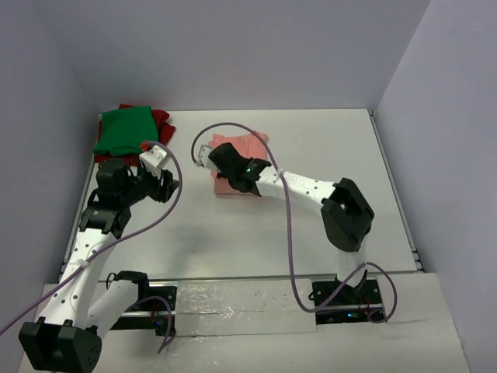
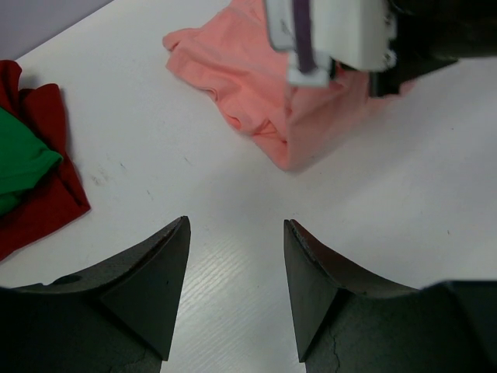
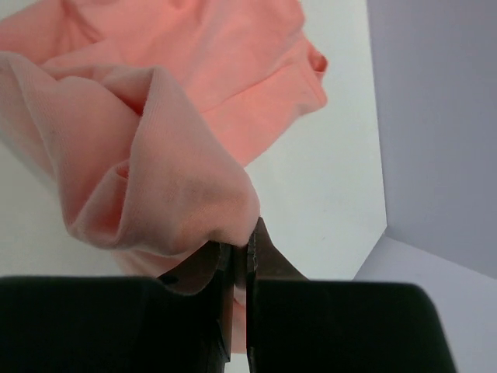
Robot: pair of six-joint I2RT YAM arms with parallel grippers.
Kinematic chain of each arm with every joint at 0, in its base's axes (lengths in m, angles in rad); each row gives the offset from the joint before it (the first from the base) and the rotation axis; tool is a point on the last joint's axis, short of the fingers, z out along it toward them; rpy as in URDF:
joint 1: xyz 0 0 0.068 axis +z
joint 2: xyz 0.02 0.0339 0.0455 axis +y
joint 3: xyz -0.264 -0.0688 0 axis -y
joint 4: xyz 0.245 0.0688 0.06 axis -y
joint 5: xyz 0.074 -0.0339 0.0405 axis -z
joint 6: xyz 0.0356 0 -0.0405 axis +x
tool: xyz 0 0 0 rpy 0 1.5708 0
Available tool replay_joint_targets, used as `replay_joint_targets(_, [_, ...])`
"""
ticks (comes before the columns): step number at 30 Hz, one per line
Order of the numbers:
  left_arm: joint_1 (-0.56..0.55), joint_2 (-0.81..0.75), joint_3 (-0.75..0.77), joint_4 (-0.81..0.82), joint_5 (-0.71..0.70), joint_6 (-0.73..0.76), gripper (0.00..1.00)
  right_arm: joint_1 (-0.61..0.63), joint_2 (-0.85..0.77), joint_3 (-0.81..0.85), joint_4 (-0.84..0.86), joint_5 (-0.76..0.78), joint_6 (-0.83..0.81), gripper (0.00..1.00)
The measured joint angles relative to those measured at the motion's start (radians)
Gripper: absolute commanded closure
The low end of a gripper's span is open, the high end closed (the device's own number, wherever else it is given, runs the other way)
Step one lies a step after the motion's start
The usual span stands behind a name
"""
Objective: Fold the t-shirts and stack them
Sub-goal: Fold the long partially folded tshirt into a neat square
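Observation:
The salmon-pink t-shirt (image 1: 237,148) lies crumpled at the middle back of the table; it also shows in the left wrist view (image 2: 233,70) and the right wrist view (image 3: 155,93). My right gripper (image 3: 242,241) is shut on a bunched fold of it and sits over its near edge (image 1: 233,172). The bright green t-shirt (image 1: 124,128) lies folded on the dark red t-shirt (image 1: 161,123) at the back left. My left gripper (image 2: 235,233) is open and empty over bare table, between the two piles (image 1: 165,186).
The white table (image 1: 311,233) is walled by grey panels on the left, back and right. A purple cable (image 1: 289,225) loops from the right arm over the table middle. The right arm's elbow (image 1: 348,214) stands at centre right.

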Motion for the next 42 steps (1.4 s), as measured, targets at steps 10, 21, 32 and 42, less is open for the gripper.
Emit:
replay_joint_targets(10, [0.0, -0.002, 0.0, -0.008, 0.004, 0.0, 0.4, -0.117, 0.195, 0.21, 0.202, 0.063, -0.089, 1.0])
replay_joint_targets(21, [0.0, -0.013, 0.0, -0.014, 0.008, 0.0, 0.39, -0.106, 0.166, 0.186, 0.291, 0.084, -0.098, 1.0])
replay_joint_targets(32, [0.003, -0.023, 0.015, -0.03, 0.023, -0.001, 0.39, 0.319, -0.139, -0.184, -0.134, -0.067, 0.21, 1.0])
replay_joint_targets(42, [0.008, -0.051, 0.025, -0.034, 0.028, -0.001, 0.39, 0.396, -0.204, -0.124, -0.319, -0.13, 0.278, 1.0])
